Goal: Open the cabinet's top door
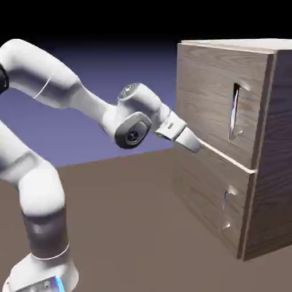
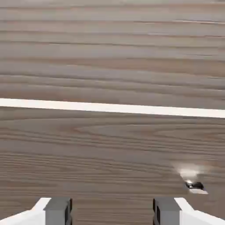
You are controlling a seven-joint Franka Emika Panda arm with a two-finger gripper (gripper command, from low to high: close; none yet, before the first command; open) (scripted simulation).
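A: How is the top door (image 1: 219,97) looking?
B: Brown wood-grain, sitting flush on the cabinet (image 1: 274,148), silver handle (image 1: 234,111) vertical.
A: The pincer (image 1: 194,142)?
B: Gaping empty, nosing at the panels' seam.

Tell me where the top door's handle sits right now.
In the exterior view, the top door's handle stands upright near the right edge of the top door, above the lower panel and well right of the hand.
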